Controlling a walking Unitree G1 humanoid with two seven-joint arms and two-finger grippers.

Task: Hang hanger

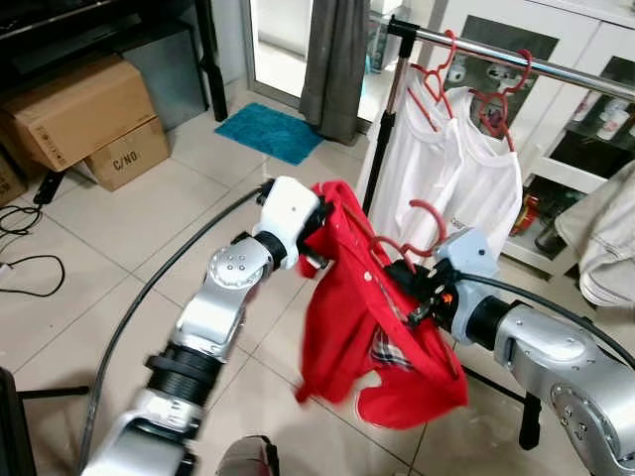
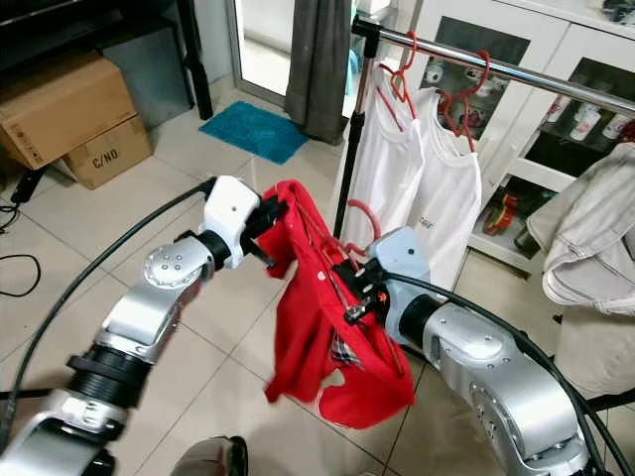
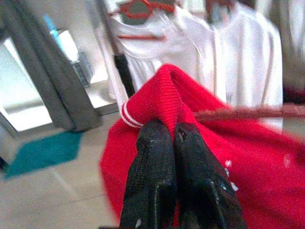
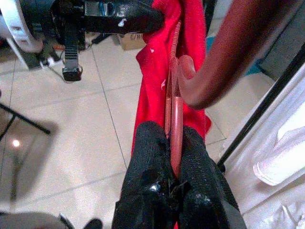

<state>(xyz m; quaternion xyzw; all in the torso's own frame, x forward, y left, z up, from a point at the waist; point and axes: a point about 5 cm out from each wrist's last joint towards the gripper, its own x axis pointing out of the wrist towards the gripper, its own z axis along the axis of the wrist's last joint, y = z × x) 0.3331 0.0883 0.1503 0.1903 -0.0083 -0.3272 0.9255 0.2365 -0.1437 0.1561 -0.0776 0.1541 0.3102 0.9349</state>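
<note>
Right now my left gripper [image 3: 174,131] is pinched tight on the ribbed knit edge of a red shirt [image 1: 347,327], at a fold trimmed with thin white stripes. Both black fingers [image 3: 152,176] are pressed together with the cloth squeezed between their textured pads. My right gripper [image 4: 174,143] is clamped on the flat plastic bar of a red hanger [image 4: 174,109], whose thick rounded hook [image 1: 429,213] curls up above the fingers. The shirt is draped over that hanger and sags in soft, loose folds below it, a patch of plaid lining showing near the hem.

Hanger and shirt are held in the air between my two silver arms, in front of the rack [image 1: 516,58] and below its shiny metal rail, with the hook not on the rail. Two white shirts [image 1: 451,169] hang from that rail on red hangers [image 1: 496,99], smooth and limp, just behind the red shirt. A black upright pole of the rack stands beside them. Left of the rack, a grey curtain [image 1: 332,59] falls straight to the pale tiled floor [image 1: 119,218], with a teal mat [image 1: 270,131] and two cardboard boxes [image 1: 89,119] further left.
</note>
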